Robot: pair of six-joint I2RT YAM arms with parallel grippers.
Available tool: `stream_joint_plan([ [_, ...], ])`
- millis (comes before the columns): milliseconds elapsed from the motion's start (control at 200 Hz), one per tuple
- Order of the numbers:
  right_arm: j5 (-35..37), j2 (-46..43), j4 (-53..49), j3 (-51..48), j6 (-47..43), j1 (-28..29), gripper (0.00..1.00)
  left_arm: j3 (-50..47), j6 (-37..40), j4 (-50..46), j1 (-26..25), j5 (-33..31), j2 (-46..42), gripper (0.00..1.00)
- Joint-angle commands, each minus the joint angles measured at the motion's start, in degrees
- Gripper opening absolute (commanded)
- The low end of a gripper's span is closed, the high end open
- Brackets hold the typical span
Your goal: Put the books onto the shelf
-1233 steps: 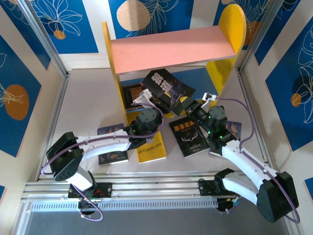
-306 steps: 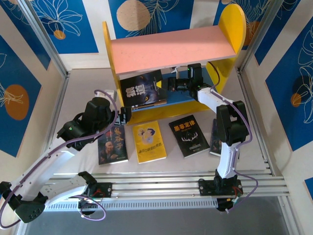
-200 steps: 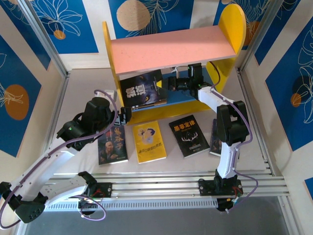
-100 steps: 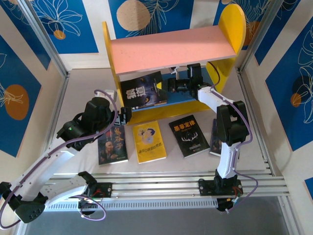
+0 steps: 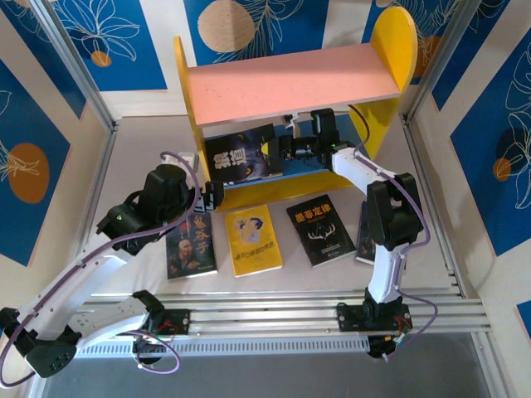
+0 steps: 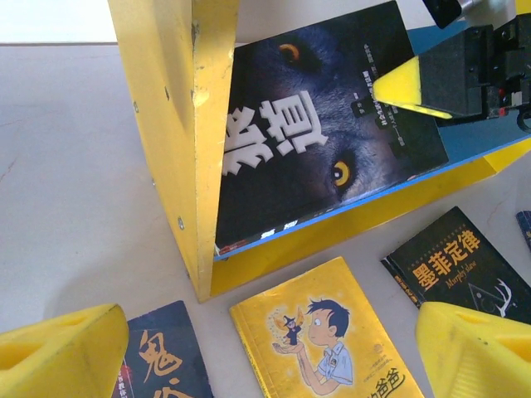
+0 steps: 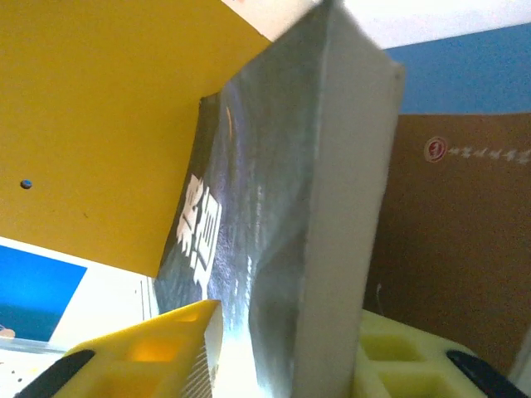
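Observation:
The shelf has a pink upper board, a blue lower board and yellow sides. The black wolf book stands tilted on the lower board against the left side. My right gripper is opening around its right edge. My left gripper hangs open and empty over the table in front of the shelf. Flat on the table lie the yellow cartoon book, the antlers book and a portrait book. A second dark book is mostly hidden behind the right arm.
An aluminium rail runs along the near table edge. Metal frame posts and blue patterned walls close in both sides. The right half of the lower board lies under the right arm. A brown panel is behind the wolf book.
The right gripper has slid left along the lower level with the wolf book, letting it down flatter on the lower board. Earlier the left gripper held that book before the shelf. The left arm has since moved left and its gripper has opened.

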Motion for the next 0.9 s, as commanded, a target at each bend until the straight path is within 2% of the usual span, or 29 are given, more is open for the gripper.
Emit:
stream_joint_plan([
  [0, 0.4, -2.8, -4.0, 2.2, -2.7, 1.1, 0.42, 1.4, 1.3, 0.4, 1.0, 0.6, -0.4, 0.90],
  [190, 5.1, -4.0, -9.1, 3.8, -5.4, 1.0, 0.60, 1.3, 1.2, 0.2, 0.9, 0.5, -0.6, 0.90],
  [410, 10.7, -5.1, -14.2, 6.4, -7.2, -0.4, 0.71, 1.4, 1.4, 0.1, 1.1, 0.4, -0.2, 0.90],
  [705, 14.3, -8.2, -17.4, 4.4, -7.8, -2.1, 0.72, 1.2, 0.9, 0.1, 1.0, 0.8, -0.3, 0.89],
  [895, 15.6, -10.9, -18.6, 1.4, -8.2, -1.7, 0.65, 0.8, 0.3, -0.2, 1.1, 1.4, -0.4, 0.89],
])
